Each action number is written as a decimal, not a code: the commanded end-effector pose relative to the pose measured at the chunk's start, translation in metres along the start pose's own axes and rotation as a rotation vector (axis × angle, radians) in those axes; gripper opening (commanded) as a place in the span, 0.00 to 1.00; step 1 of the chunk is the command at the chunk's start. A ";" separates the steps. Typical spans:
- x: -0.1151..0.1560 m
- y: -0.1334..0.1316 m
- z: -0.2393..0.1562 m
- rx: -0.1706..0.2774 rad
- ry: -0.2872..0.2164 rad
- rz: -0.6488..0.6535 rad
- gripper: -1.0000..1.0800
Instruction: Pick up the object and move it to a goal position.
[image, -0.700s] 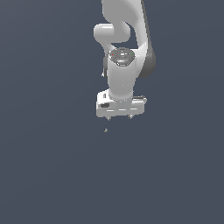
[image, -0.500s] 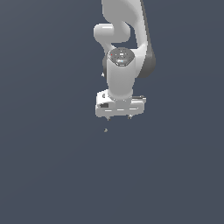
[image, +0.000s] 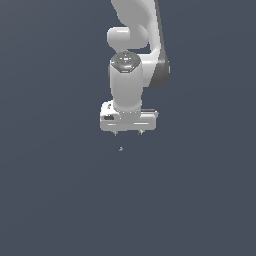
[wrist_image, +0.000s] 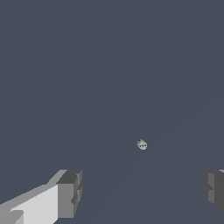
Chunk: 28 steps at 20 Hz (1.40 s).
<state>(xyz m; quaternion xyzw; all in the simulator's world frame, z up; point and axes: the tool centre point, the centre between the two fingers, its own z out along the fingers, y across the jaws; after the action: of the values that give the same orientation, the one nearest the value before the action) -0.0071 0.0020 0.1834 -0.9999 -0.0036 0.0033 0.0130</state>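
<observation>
The object (image: 120, 148) is a tiny pale grey speck on the dark floor, just below the white gripper (image: 128, 133) in the exterior view. The gripper hangs from the white arm with its two short dark fingertips (image: 116, 133) pointing down and spread apart, nothing between them. The object lies a little below and toward the exterior view's left of the midpoint between them. In the wrist view the object (wrist_image: 141, 145) shows as a small pale lump ahead of the gripper (wrist_image: 142, 190), whose grey fingers (wrist_image: 69, 192) stand wide apart at either side.
The plain dark grey floor (image: 200, 200) fills both views. The arm's white links and dark elbow joint (image: 160, 72) rise above the gripper.
The arm and gripper have shifted toward the exterior view's left. The gripper stays above the object and the object has not moved.
</observation>
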 end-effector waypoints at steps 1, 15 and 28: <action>0.000 -0.001 0.000 0.000 0.000 -0.003 0.96; -0.002 0.010 0.025 -0.013 -0.002 -0.173 0.96; -0.010 0.028 0.071 -0.028 -0.007 -0.514 0.96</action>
<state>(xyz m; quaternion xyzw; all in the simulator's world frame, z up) -0.0158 -0.0226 0.1174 -0.9714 -0.2373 0.0032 -0.0001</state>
